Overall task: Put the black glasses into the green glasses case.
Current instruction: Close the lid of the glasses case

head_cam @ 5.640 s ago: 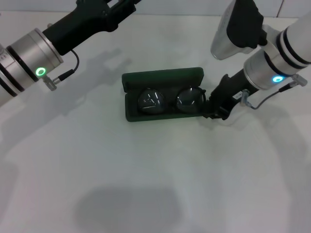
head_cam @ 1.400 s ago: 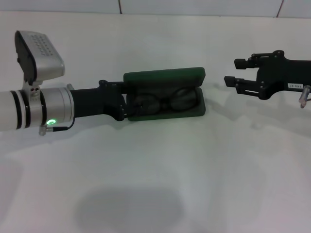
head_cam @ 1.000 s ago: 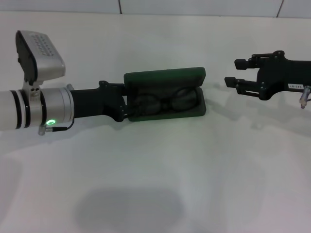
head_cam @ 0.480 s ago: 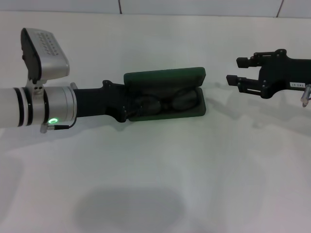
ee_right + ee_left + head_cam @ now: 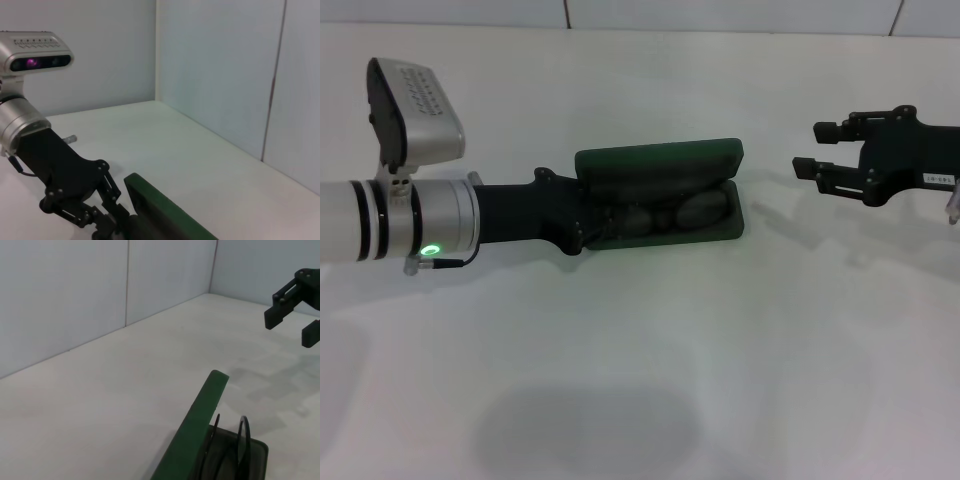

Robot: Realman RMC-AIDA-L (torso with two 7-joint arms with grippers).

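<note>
In the head view, the green glasses case (image 5: 660,195) is seen lying open near the middle of the white table (image 5: 640,380), its lid raised along the far edge, and the black glasses (image 5: 665,213) are seen resting inside its tray, lenses side by side. The left gripper (image 5: 588,225) is brought in low from the left side and is pressed against the left end of the case; whether its fingers are spread or pinched on anything cannot be told, since they are lost against the dark tray. The right gripper (image 5: 810,147) is held well apart from the case on the right, above the table, with its two fingers spread and nothing between them. In the left wrist view, the lid edge of the case (image 5: 197,427) is shown standing up, with the thin rims of the glasses (image 5: 242,440) visible just inside the tray, and the right gripper (image 5: 294,310) is seen far off, open. In the right wrist view, the left gripper (image 5: 107,220) is shown at the end of the case (image 5: 165,212) (the glasses themselves are not visible here). The placing itself is judged done; what seems left is a last nudge, or perhaps the closing of the lid.
</note>
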